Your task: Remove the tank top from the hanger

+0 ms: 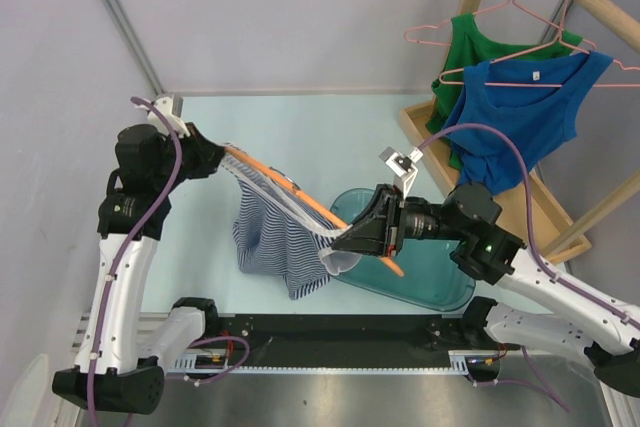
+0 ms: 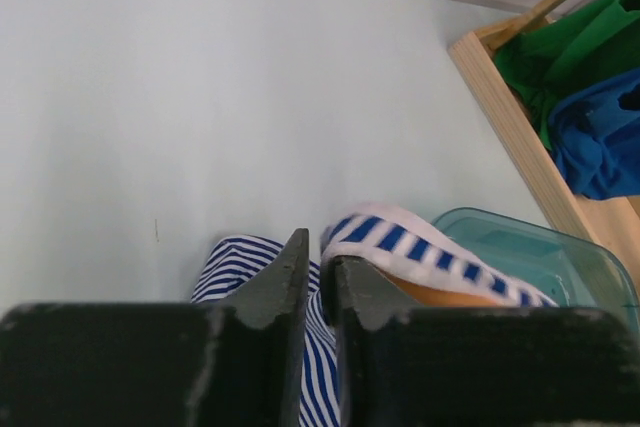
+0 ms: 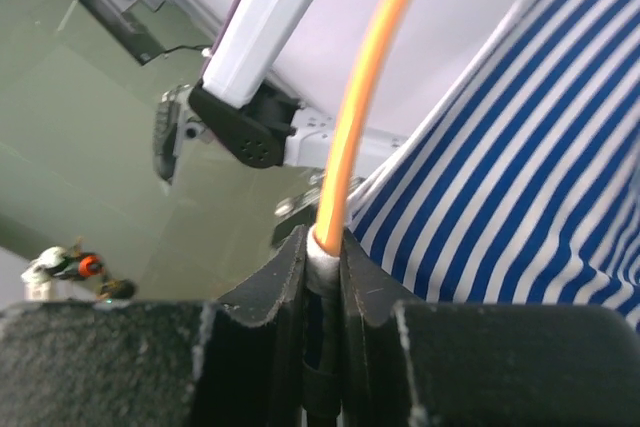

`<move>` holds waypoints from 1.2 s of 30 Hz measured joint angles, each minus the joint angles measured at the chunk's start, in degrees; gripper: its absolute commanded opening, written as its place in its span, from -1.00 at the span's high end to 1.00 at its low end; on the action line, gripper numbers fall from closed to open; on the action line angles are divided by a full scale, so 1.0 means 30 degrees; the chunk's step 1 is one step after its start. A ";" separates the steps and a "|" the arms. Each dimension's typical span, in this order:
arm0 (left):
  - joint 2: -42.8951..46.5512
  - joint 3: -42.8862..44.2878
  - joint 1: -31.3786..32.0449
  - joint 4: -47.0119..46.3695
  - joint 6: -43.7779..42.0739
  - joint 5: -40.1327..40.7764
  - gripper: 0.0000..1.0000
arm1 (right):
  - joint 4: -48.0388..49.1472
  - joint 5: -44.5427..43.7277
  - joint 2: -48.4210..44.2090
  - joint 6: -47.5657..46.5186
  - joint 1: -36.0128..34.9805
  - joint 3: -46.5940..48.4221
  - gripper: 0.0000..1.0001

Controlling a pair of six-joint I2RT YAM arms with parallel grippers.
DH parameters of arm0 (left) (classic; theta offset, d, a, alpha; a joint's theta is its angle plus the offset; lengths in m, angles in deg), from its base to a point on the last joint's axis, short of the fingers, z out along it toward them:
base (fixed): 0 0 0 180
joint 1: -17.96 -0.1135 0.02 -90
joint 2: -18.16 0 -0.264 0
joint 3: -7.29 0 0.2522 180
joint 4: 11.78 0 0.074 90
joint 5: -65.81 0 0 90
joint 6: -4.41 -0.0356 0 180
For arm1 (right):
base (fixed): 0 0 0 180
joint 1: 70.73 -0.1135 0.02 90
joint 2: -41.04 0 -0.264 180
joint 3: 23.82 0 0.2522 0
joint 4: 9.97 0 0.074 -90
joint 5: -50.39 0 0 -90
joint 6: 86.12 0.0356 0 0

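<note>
A blue-and-white striped tank top point(image 1: 272, 237) hangs from an orange hanger point(image 1: 300, 197) held slanted above the table between both arms. My left gripper point(image 1: 222, 152) is at the hanger's upper left end. In the left wrist view it point(image 2: 318, 267) is shut, with the striped strap point(image 2: 420, 247) wrapped over the right finger and the hanger point(image 2: 440, 295) under the strap. My right gripper point(image 1: 345, 242) is at the lower right end. In the right wrist view it point(image 3: 325, 247) is shut on the hanger point(image 3: 365, 97) and a white hem of the top point(image 3: 520, 167).
A teal plastic bin point(image 1: 440, 287) lies under the right gripper. At the back right, a wooden rack point(image 1: 520, 197) holds a green tank top point(image 1: 480, 47) and a blue tank top point(image 1: 520, 117) on pink hangers.
</note>
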 measured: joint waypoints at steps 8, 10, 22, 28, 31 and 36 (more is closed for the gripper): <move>0.0641 -0.0007 -0.0095 0.0845 0.0044 0.0262 -0.27 | 0.0466 -0.1486 -0.1916 -0.1326 0.0022 -0.0481 1.00; 0.1100 -0.0007 -0.0160 0.0838 0.0051 0.0168 -0.28 | 0.1523 -0.1559 -0.1690 -0.1311 -0.0015 -0.0729 1.00; 0.2302 -0.0721 -0.0401 0.0780 -0.0182 0.0058 -0.99 | 0.6492 -0.4495 0.6419 -0.0903 0.0131 0.1836 1.00; 0.2062 0.0831 -0.0423 0.1355 -0.0860 0.0095 -0.81 | 0.7067 -0.4466 1.1409 -0.0284 0.0597 0.5508 1.00; 0.2820 0.1158 -0.0466 0.0780 -0.0750 -0.1377 -0.78 | 0.7468 -0.4342 1.2692 0.0124 0.0699 0.6295 1.00; 0.4772 0.0488 -0.0488 -0.1800 0.1282 -0.5034 -0.91 | 0.7934 -0.4357 1.3274 0.0780 0.0736 0.6455 1.00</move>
